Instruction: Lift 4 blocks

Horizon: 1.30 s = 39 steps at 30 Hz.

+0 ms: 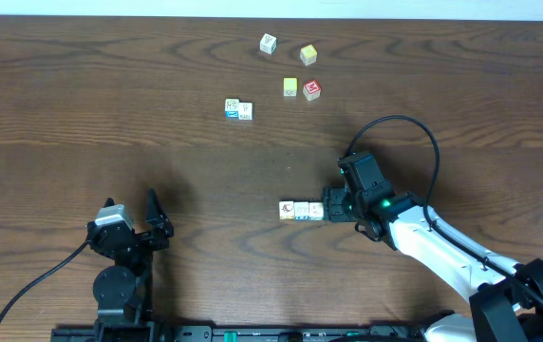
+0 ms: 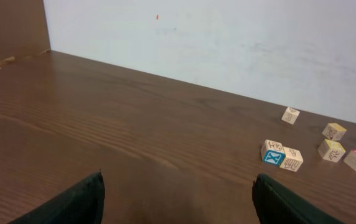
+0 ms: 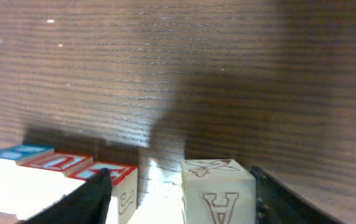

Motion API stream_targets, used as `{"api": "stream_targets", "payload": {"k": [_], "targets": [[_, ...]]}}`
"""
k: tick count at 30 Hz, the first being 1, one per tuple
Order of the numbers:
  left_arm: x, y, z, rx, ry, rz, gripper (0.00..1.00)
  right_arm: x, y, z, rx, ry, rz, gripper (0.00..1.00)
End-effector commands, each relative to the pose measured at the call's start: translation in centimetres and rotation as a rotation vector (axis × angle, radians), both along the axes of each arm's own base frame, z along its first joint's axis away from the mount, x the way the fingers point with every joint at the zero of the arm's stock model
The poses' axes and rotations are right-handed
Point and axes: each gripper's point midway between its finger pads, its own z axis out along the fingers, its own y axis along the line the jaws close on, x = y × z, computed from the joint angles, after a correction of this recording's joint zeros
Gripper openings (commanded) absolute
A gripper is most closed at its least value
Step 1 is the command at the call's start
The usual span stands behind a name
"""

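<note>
- Four blocks (image 1: 302,211) are sitting in one row on the worktop (image 1: 110,95), near right.
- Right pincer (image 1: 331,206) is straddling the row's right end, released.
- Left pincer (image 2: 178,202) is hanging released, near left.
- Six other cubes (image 1: 290,87) are lying far.

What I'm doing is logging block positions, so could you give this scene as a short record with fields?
surface: brown wooden table
left fingers: wide apart, empty, away from every block
right fingers: apart, straddling the lettered block at the row's end
row of blocks: side by side on the table, in front of the right arm
pair of blocks: touching, mid-table
far group: one cream block, two yellow-faced blocks, one red-topped block, loosely scattered
</note>
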Motion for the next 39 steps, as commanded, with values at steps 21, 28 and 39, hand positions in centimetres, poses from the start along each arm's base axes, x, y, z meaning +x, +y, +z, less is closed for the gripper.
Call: {"api": "stream_targets", "payload": {"k": [21,28,39], "targets": [[-0.06,0.18,-1.93,0.003,0.055,0.008,0.77,0.39,0.27,0.02,-0.002,-0.019,0.003,0.83],[-0.06,0.18,-1.93,0.003,0.055,0.008,0.77,0.49,0.21,0.05,0.001,-0.02,-0.003,0.66],[-0.06,0.18,-1.93,0.003,0.055,0.008,0.76,0.48,0.2,0.05,0.001,-0.02,-0.003,0.54]]}}
